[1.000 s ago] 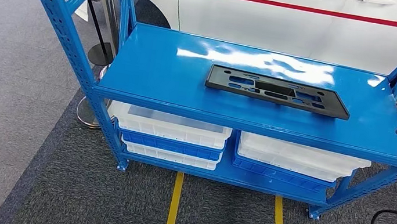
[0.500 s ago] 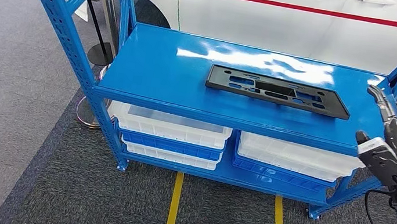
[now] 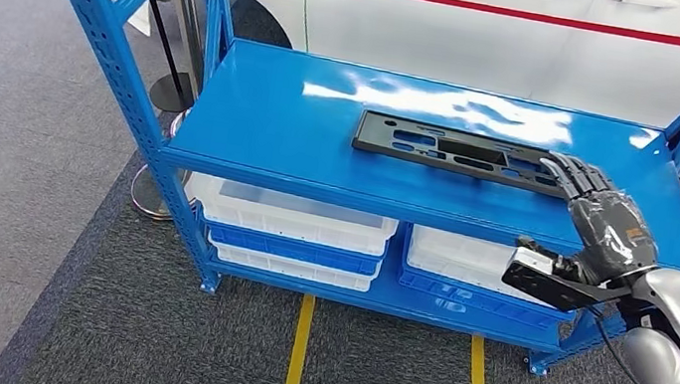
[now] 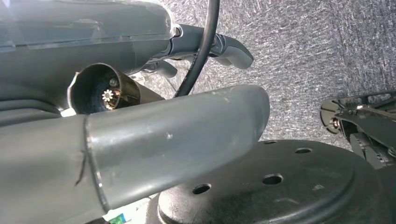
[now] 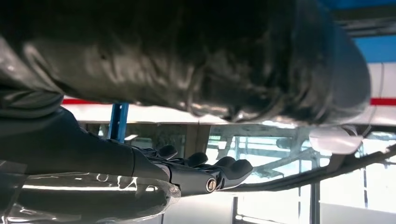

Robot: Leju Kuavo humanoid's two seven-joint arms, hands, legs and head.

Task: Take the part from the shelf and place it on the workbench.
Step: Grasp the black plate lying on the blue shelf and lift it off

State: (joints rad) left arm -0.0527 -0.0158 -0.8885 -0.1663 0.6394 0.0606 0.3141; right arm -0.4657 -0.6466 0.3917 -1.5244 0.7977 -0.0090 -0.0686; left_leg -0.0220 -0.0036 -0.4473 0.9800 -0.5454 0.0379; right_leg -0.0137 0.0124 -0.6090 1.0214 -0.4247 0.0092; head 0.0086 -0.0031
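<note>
Your right hand (image 3: 601,224) rises from beside the shelf's (image 3: 285,124) right post and swings in over the blue top, fingers now stretched out over the right end of the black part (image 3: 442,148), palm down.

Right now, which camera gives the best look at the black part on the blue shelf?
The head view. The black part lies flat on the blue shelf, seen almost whole, with the right hand reaching over its right end. In the right wrist view I cannot pick it out; the left wrist view faces the floor.
</note>
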